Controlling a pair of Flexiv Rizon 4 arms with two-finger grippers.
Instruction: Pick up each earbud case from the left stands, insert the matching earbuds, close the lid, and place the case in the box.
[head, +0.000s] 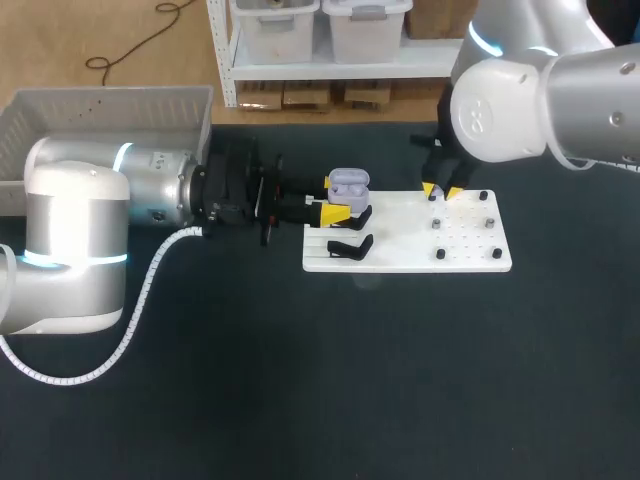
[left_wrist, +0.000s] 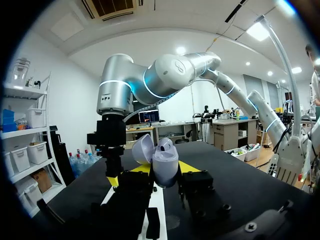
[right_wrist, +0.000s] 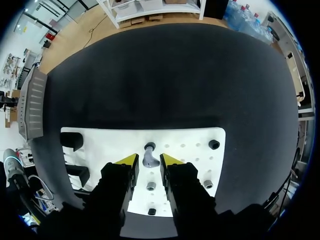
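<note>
Where my left arm comes in from the side, my left gripper (head: 332, 197) has its two yellow tips pressed against opposite sides of the earbud case (head: 349, 183), holding it over the left end of the white board (head: 470, 255). Seen from that wrist, the lavender case sits upright between my fingers, its lid (left_wrist: 141, 148) swung open and tipped off to one side. Two black stands (head: 350, 247) are on the board by the case, one just beside my nearer finger and one close to the board's front edge. My right gripper (right_wrist: 149, 160) hangs over the board's peg side with its fingers parted a little. An earbud (right_wrist: 148, 159) on its peg lines up straight between the tips; both fingers are closed on it. Other pegs (right_wrist: 214, 144) are dotted over the board around it. The grey box (head: 110, 120) stands at the table's far left corner, well apart from the case
</note>
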